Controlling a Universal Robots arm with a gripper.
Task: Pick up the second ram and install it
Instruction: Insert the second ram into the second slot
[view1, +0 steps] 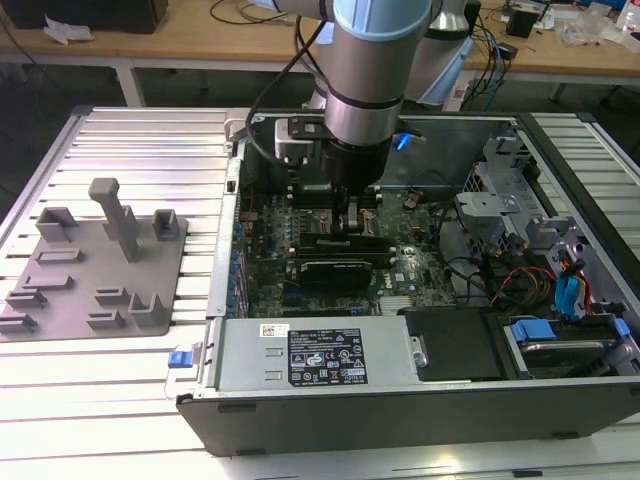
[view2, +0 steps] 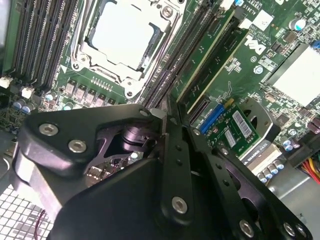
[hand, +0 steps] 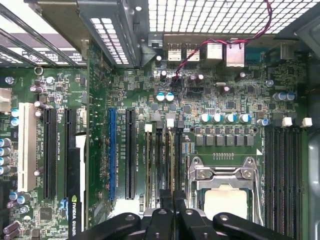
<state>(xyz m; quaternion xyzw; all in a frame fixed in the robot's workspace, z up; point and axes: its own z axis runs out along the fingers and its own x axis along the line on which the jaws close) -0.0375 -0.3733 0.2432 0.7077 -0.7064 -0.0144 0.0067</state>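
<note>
Claw (view2: 164, 114) pinched shut above the memory slots (view2: 184, 46), whether gripping anything I cannot tell; one green ram (view2: 215, 60) stands alongside.

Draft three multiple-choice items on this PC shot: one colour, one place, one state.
1. The plastic plate with upright posts on the slatted metal table is: A) grey B) red C) yellow
2. The black gripper is: A) over that plate B) over the bare table C) low inside the open black computer case, over the green motherboard
3. The metal-framed processor socket is: A) under a cooler B) uncovered C) buried in cables
Key: 1 A, the exterior view shows it grey; 2 C, both wrist views show it just above the memory slots; 3 B, the first wrist view shows no cooler on it.
</note>
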